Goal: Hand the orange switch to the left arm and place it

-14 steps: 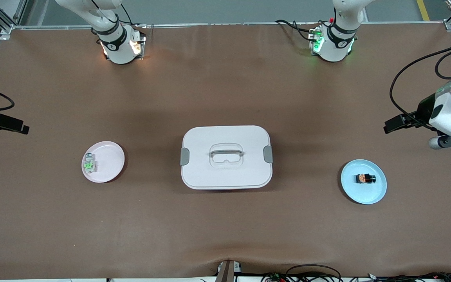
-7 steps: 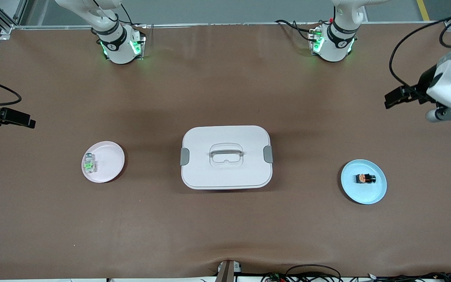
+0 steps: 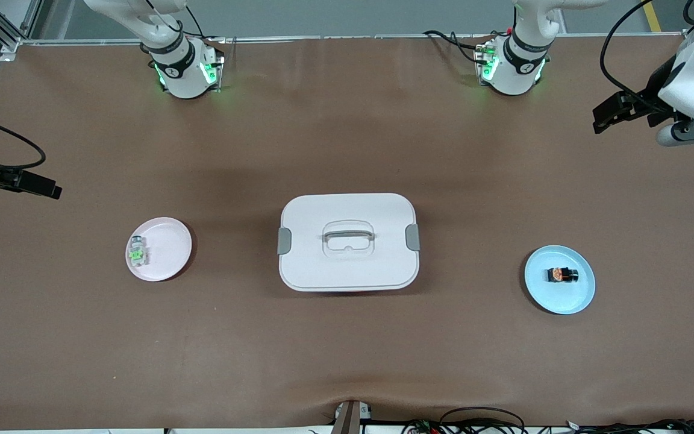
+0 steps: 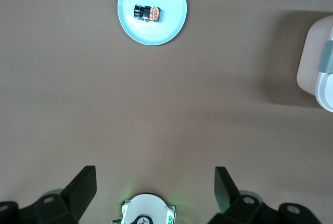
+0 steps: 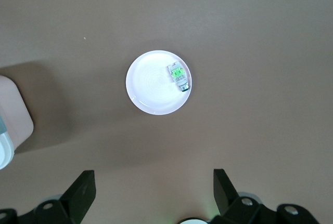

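Front view: orange switch [image 3: 562, 275] lying on pale blue plate [image 3: 559, 279] toward the left arm's end of the desk [image 3: 347, 349]; white lidded box [image 3: 348, 241] mid-desk between it and pink plate [image 3: 159, 249] carrying green-centred switch [image 3: 137, 251]. Left wrist view: left pincer [image 4: 155, 185] up in the air over bare desk, fingers [image 4: 83, 185] spread wide, empty; switch and plate well apart from it, box corner at frame edge. Right wrist view: right pincer [image 5: 154, 186] spread, empty, over bare desk near pink plate, waiting. Switch probably light, rigid, smooth plastic; best pinched across black flat sides, not orange centre. Plate rim shallow, likely slides if nudged. Plenty of open desk round the box; handover likely needs carrying above or around the lid.
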`<state>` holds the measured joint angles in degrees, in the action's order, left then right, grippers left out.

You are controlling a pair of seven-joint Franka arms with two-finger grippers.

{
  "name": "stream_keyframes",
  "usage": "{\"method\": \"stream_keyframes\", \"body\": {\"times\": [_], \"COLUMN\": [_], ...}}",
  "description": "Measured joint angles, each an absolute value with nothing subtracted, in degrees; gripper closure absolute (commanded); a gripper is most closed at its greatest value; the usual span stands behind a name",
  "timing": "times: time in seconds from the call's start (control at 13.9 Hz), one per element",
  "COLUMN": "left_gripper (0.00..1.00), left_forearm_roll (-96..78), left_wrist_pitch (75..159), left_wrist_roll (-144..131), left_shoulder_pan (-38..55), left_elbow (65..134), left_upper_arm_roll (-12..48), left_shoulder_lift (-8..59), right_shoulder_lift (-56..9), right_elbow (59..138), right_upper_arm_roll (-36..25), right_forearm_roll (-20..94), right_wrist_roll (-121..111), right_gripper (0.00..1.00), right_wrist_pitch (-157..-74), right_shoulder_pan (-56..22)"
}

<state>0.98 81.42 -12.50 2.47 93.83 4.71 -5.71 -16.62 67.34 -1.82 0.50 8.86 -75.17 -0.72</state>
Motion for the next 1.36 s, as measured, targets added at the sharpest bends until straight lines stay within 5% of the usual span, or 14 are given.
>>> {"method": "stream_keyframes", "body": {"times": [1.15, 1.36], "left_gripper": [0.00, 0.00], "left_forearm_roll": [1.0, 1.5], "left_wrist_pitch": [86.6, 87.0], "left_wrist_roll": [-12.1, -10.5], "left_shoulder_pan": [1.2, 6.0], "left_elbow": [97.1, 97.2], "left_upper_arm_roll": [7.0, 1.6], "left_shoulder_lift": [-8.5, -8.5], "right_shoulder_lift": [-12.3, -10.8], "right_elbow": [69.7, 71.8], "right_upper_arm_roll": [-3.6, -3.7], "right_forearm_roll": [2.3, 2.3], "right_wrist_roll": [3.8, 3.8], "right_gripper": [0.00, 0.00], "right_wrist_pitch": [-75.6, -75.8], "right_shoulder_pan": [0.5, 0.5]}}
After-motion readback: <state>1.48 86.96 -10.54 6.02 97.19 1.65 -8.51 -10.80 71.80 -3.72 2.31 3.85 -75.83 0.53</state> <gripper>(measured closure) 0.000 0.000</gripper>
